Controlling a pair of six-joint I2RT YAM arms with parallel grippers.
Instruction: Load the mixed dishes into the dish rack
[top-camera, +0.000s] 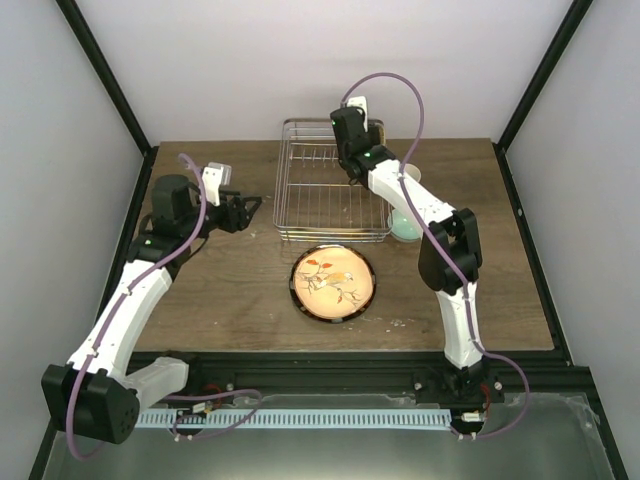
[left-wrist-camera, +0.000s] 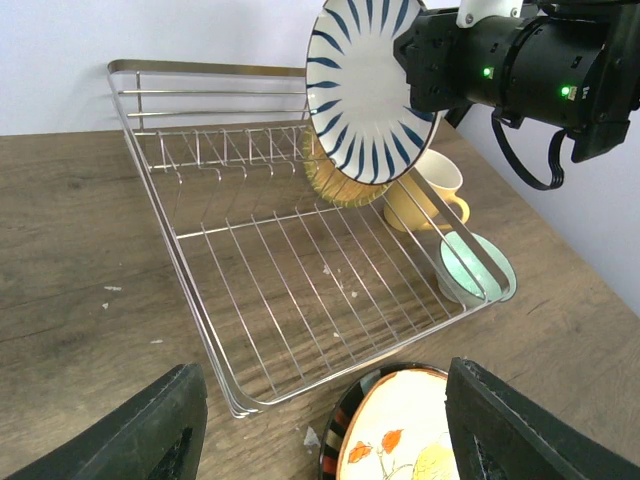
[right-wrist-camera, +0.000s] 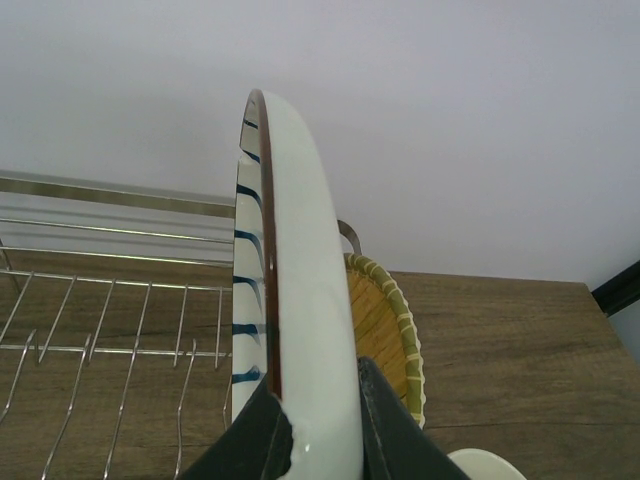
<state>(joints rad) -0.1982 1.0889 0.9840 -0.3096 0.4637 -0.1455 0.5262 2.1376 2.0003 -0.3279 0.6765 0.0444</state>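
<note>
The silver wire dish rack (top-camera: 320, 185) (left-wrist-camera: 300, 270) (right-wrist-camera: 100, 300) stands at the back middle of the table. My right gripper (top-camera: 352, 150) (right-wrist-camera: 315, 400) is shut on the rim of the white plate with dark radial stripes (left-wrist-camera: 365, 90) (right-wrist-camera: 300, 300). It holds that plate on edge above the rack's back right part. A woven yellow-tan plate (left-wrist-camera: 335, 185) (right-wrist-camera: 385, 330) stands just behind it in the rack. Outside the rack's right wall sit the yellow mug (left-wrist-camera: 430, 195) and mint-green bowl (top-camera: 405, 225) (left-wrist-camera: 478, 262). The dark-rimmed plate (top-camera: 333, 282) (left-wrist-camera: 400, 430) lies flat in front of the rack. My left gripper (top-camera: 250, 208) (left-wrist-camera: 325, 375) hangs open and empty left of the rack.
The wooden table (top-camera: 220, 290) sits inside a white-walled enclosure with black corner posts (top-camera: 105, 75). The right arm's elbow (top-camera: 450, 250) hangs over the table's right side, near the bowl. Small crumbs (left-wrist-camera: 310, 437) lie on the wood by the rack's front corner.
</note>
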